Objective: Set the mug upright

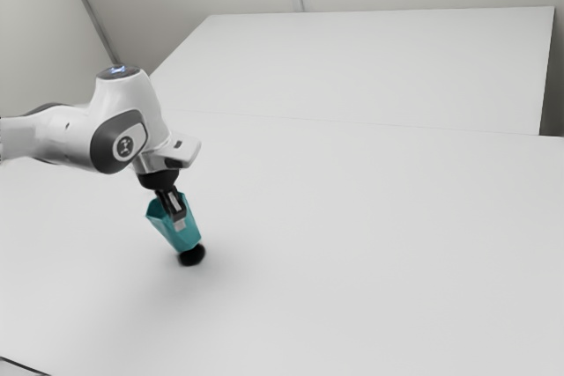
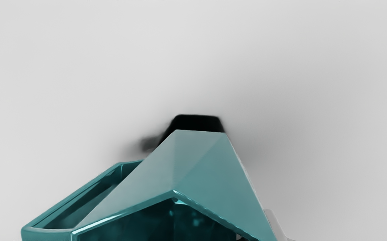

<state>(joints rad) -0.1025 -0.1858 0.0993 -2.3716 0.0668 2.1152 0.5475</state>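
Mug, long axis aslant — mouth up toward the exterior view's left — wall pinched in the gripper

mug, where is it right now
The teal mug is in the exterior view's left half, tilted in the gripper, over the white table.

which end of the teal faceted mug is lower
The narrow end of the teal faceted mug: it points toward the white table, while the wide, open end is higher.
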